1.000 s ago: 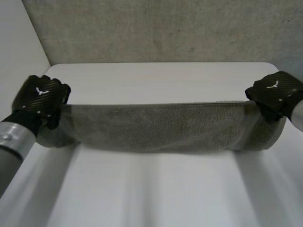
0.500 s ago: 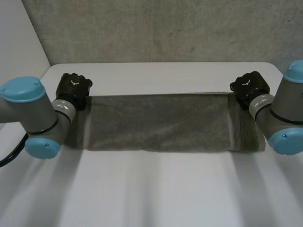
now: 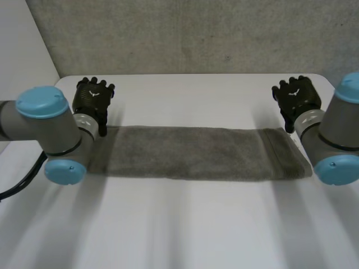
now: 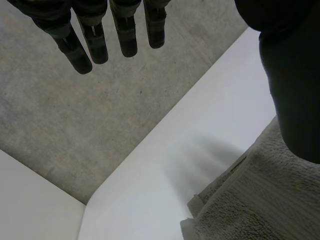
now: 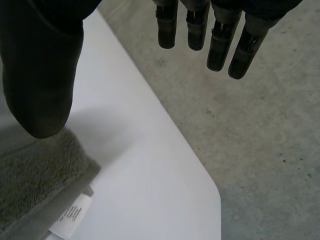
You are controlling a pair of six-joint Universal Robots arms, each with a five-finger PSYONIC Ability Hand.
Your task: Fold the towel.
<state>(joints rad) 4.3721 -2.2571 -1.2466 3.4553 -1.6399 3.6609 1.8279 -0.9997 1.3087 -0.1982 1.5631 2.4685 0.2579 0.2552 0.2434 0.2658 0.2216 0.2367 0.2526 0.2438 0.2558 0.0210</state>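
1. Table (image 3: 179, 224): the near half, toward 6 o'clock, is bare white surface.
2. Arms: the left arm (image 3: 47, 129) stands at 9 o'clock and the right arm (image 3: 336, 140) at 3 o'clock. In the head view each one overlaps a short end of the towel.
3. Towel (image 3: 190, 152): it lies flat across the table centre as a long narrow band, with its long axis running from 9 o'clock to 3 o'clock.
   - One second ago it hung stretched in the air between both hands.
   - Half a second ago it was down on the table with a hand on each far corner.
   - It now rests free.
   - The left wrist view shows stacked edges at the corner, so the band is judged to be doubled.
   - A white label (image 5: 70, 219) sticks out at the far right corner.
4. Left hand (image 3: 92, 101): it is at 10 o'clock, just beyond the far left corner. Its fingers (image 4: 95, 42) are straight and spread, with the thumb well apart, and it holds nothing. The earlier pinch on the corner has been let go.
5. Right hand (image 3: 295, 98): it is at 2 o'clock, just beyond the far right corner. Its fingers (image 5: 217, 47) are likewise straight, the thumb stands clear of the cloth, and it holds nothing.
6. Concrete surface (image 3: 185, 33): grey, lying past the table's far edge at 12 o'clock.
7. Status: both hands have released together, so the lengthwise fold is judged to be laid down and complete. The band is still long, so a further fold bringing the 9 o'clock end to the 3 o'clock end appears to remain. That would call for a new grasp on one short end.
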